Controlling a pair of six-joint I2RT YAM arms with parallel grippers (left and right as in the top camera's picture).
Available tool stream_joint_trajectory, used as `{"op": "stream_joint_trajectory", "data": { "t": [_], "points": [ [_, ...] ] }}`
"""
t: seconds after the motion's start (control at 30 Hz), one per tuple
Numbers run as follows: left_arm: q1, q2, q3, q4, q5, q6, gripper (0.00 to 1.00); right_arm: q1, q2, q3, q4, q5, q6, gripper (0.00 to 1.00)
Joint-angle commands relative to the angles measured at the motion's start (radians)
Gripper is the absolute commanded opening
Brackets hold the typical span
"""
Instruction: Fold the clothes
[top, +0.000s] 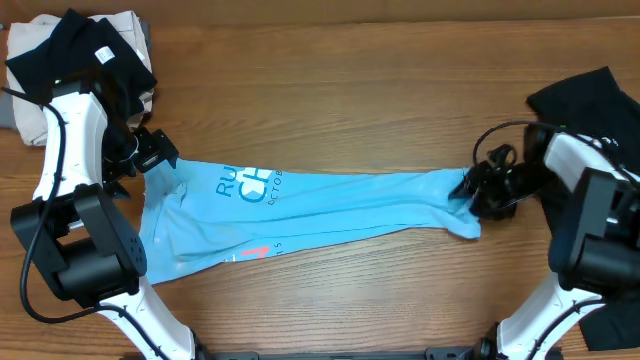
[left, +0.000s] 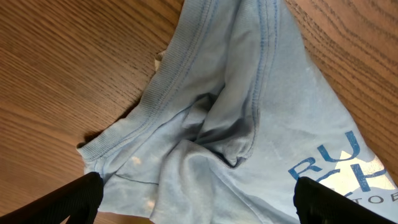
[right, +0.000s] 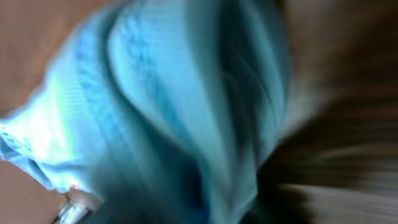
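Observation:
The clothes (top: 320, 205), a light blue T-shirt with white and blue lettering, lie stretched left to right across the wooden table. My left gripper (top: 160, 155) hovers at the shirt's upper left corner. In the left wrist view it (left: 205, 211) stands wide open, with the rumpled collar and hem (left: 186, 93) between and beyond its black fingertips (left: 78, 199). My right gripper (top: 475, 190) sits on the narrow, bunched right end of the shirt. The right wrist view is blurred and filled with blue cloth (right: 155, 93), so its fingers do not show.
A pile of black garments (top: 90, 45) on beige cloth (top: 130, 25) lies at the back left corner, behind the left arm. Another black garment (top: 590, 100) lies at the right edge behind the right arm. Bare wood runs along the back and front.

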Motion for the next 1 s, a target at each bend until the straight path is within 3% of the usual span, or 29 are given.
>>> {"op": "stream_joint_trajectory", "data": {
  "t": [0.0, 0.17, 0.5, 0.7, 0.97],
  "points": [
    [-0.008, 0.005, -0.006, 0.001, -0.006, 0.008, 1.0, 0.047, 0.03, -0.022, 0.016, 0.019, 0.015, 0.07],
    [-0.008, 0.005, -0.006, -0.003, -0.006, 0.008, 1.0, 0.047, 0.027, 0.023, 0.008, 0.19, 0.183, 0.04],
    [-0.008, 0.005, -0.006, -0.013, -0.006, 0.008, 1.0, -0.015, -0.088, 0.285, -0.232, 0.449, 0.299, 0.04],
    [-0.008, 0.005, -0.006, -0.014, -0.005, 0.008, 1.0, 0.034, -0.166, 0.35, -0.291, 0.434, 0.299, 0.04],
    [-0.008, 0.005, -0.006, -0.018, -0.006, 0.008, 1.0, 0.237, -0.167, 0.35, -0.274, 0.369, 0.3, 0.04]
  ]
}}
